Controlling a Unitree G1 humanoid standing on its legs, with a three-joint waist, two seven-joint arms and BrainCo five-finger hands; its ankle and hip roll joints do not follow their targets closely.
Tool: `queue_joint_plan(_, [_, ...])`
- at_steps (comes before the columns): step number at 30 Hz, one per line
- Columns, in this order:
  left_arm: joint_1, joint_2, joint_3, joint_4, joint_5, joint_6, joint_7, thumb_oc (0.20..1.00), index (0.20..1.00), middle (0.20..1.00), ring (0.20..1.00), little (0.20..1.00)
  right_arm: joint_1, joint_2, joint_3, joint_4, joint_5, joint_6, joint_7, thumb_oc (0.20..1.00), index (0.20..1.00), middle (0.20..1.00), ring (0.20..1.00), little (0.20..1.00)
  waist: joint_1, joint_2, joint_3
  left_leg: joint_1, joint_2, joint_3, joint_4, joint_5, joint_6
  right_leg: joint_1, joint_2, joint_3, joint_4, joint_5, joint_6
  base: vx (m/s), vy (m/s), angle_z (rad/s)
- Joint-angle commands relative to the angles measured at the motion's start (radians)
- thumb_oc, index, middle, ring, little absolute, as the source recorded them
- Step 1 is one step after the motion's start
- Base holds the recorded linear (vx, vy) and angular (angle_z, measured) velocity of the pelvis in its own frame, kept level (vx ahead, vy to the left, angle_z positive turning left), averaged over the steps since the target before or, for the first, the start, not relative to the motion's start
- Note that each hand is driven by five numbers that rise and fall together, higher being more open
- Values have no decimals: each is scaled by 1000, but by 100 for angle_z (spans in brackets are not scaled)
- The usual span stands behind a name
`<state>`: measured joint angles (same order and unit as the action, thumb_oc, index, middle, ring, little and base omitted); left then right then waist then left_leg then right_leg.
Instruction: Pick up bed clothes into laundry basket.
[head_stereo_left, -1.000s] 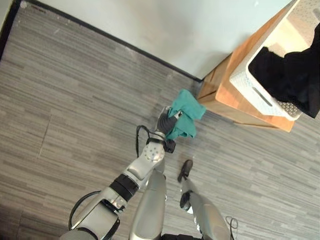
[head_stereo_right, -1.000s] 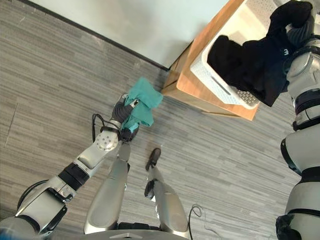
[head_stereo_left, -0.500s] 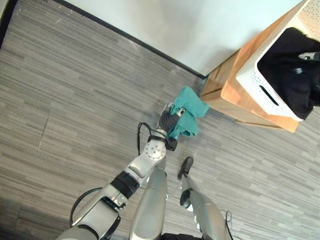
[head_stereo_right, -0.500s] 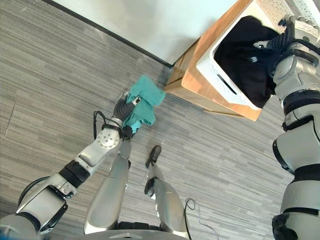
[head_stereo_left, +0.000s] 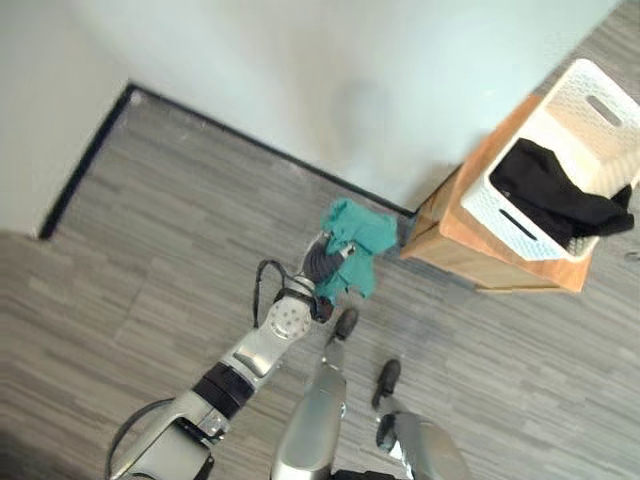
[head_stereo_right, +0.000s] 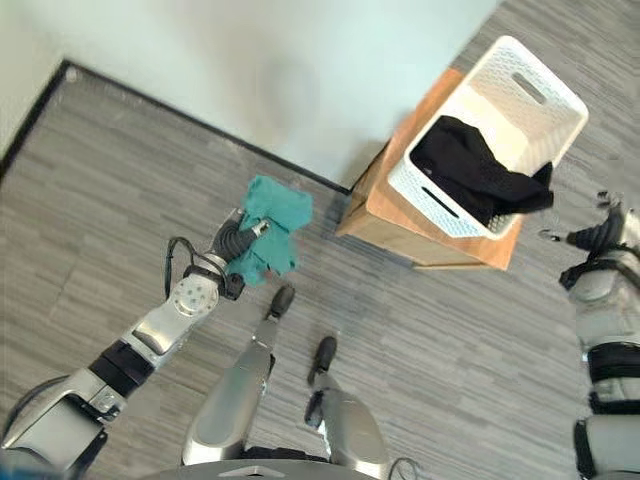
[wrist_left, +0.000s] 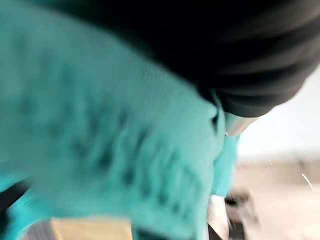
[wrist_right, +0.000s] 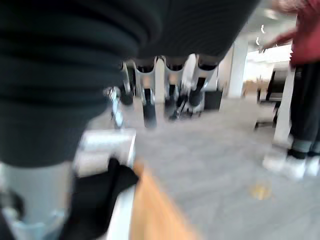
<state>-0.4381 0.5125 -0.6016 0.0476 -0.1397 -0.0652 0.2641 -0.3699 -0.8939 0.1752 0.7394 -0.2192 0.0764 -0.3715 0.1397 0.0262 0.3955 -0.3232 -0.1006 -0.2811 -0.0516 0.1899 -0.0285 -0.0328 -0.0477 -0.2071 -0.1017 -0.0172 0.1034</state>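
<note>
1. A crumpled teal cloth garment (head_stereo_left: 355, 258) hangs bunched in the robot's left hand (head_stereo_left: 322, 267), whose fingers are curled round it above the grey wood-plank floor (head_stereo_left: 150, 250), close to the foot of the pale wall (head_stereo_left: 300, 70).
2. The left wrist view sees the same teal cloth (wrist_left: 115, 150) from very close, spread across the dark ribbed cover of that hand, with a strip of wood at the frame's lower edge; the fingers themselves are buried in the fabric there.
3. A black garment (head_stereo_right: 470, 180) lies inside the white perforated plastic laundry basket (head_stereo_right: 540, 90), with one end draped over the basket's rim on the side away from the wall.
4. The basket stands on a low wooden box-shaped stand (head_stereo_right: 390, 215) set against the wall, to the right of the teal cloth and apart from it.
5. The right eye view shows the right hand (head_stereo_right: 600, 232) at its right edge, beside the basket and clear of it.
6. The right wrist view shows that hand's fingers (wrist_right: 150, 95) straight and relaxed, holding nothing, with the black garment (wrist_right: 100, 195) and the white basket rim (wrist_right: 120, 210) below them.
7. That wrist view also takes in a person (wrist_right: 302, 100) in a dark red top and dark trousers standing well off across the floor.
</note>
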Motion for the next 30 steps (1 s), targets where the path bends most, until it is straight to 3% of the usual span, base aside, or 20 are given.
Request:
queue_joint_plan(1, [-96,-91,-11,-78,-44,-102,-44,200,200,200,200,200,-17,74,118,124,-93,-13,25,1000,1000,1000,1000,1000,33,-12,-90,107,60,14,-36,-131,-9,-60,-31,-13,14,10,10,22,-22,7])
queue_joint_plan(4, [-190,-114,-35,-138,-44,-111,-48,200,200,200,200,200,25,198,185,236,-136,3,60,1000,1000,1000,1000,1000,34,15,-111,120,61,10,-36,-127,-10,-40,-31,-13,14,-3,4,15,-12,6])
queue_joint_plan(6, [-271,-171,-39,-143,-33,-119,-17,200,200,200,200,200,67,271,211,281,-146,6,71,1000,1000,1000,1000,1000,29,27,-123,125,62,8,-36,-126,-10,-33,-32,-12,14,-8,2,13,-21,10])
queue_joint_plan(7, [-274,-174,-42,-139,-31,-120,-15,200,200,200,200,200,65,271,210,284,-146,4,70,1000,1000,1000,1000,1000,31,27,-121,126,62,7,-36,-126,-10,-32,-32,-13,14,-9,2,4,-22,5])
queue_joint_plan(9, [-403,-259,-50,-97,7,-125,51,200,200,200,200,200,113,337,245,334,-153,9,74,1000,1000,1000,1000,1000,20,42,-131,131,63,7,-36,-126,-12,-27,-30,-13,14,-14,0,14,-28,-7])
queue_joint_plan(15, [-510,-353,-42,-57,-7,-140,104,200,200,200,200,200,203,418,297,420,-181,23,89,1000,1000,1000,1000,1000,13,70,-132,137,61,8,-36,-119,-14,-23,-31,-9,14,-17,2,-1,-10,-3])
queue_joint_plan(21, [-532,-395,-29,-66,-47,-152,125,200,200,200,200,200,277,465,320,437,-205,33,99,1000,1000,1000,1000,1000,11,87,-135,152,56,8,-36,-119,-14,-6,-36,-6,14,-21,2,-5,-7,-1])
queue_joint_plan(24, [-500,-379,-9,-99,-29,-158,138,200,200,200,200,200,266,451,313,498,-189,11,88,1000,1000,1000,1000,1000,26,102,-146,165,48,-2,-36,-121,-13,8,-42,-11,14,-26,3,6,12,-1])
queue_joint_plan(30, [-501,-397,-12,-69,5,-140,159,200,200,200,200,200,208,492,340,499,-193,25,85,1000,1000,1000,1000,1000,17,116,-140,167,49,15,-36,-128,-2,-5,-45,12,14,-14,9,-15,39,0])
